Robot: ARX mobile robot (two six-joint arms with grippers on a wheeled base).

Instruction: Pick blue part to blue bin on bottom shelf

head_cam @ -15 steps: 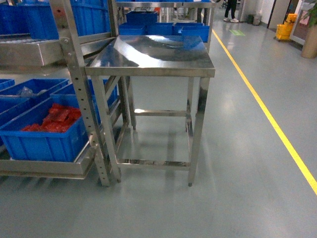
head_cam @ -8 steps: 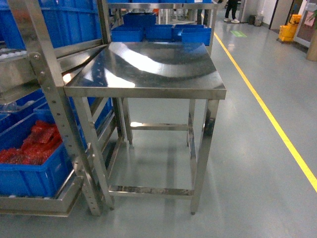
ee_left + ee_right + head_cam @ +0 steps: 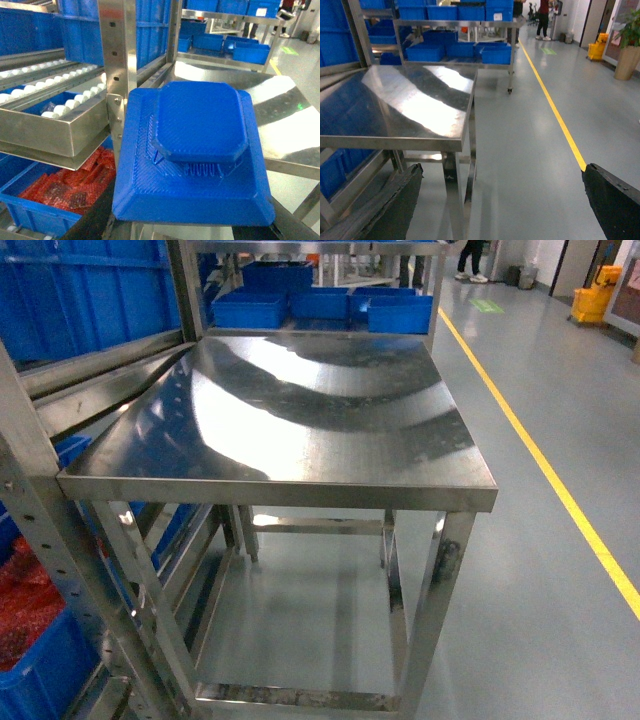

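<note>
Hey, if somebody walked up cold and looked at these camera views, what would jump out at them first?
The big blue part fills the left wrist view, held close to the camera. Next, the shiny steel table dominates the head view, its top bare. Red pieces in a blue bin sit low on the rack at left.

The head camera looked forward and slanting down from close above the steel table (image 3: 300,430), with the rack post (image 3: 40,530) at its left edge and the yellow floor line (image 3: 540,460) running off to the right. The left wrist camera sat low and very near the blue part (image 3: 195,155), facing the roller tracks (image 3: 45,100). The right wrist camera looked level along the aisle from beside the table. All 3 views shared that table.
</note>
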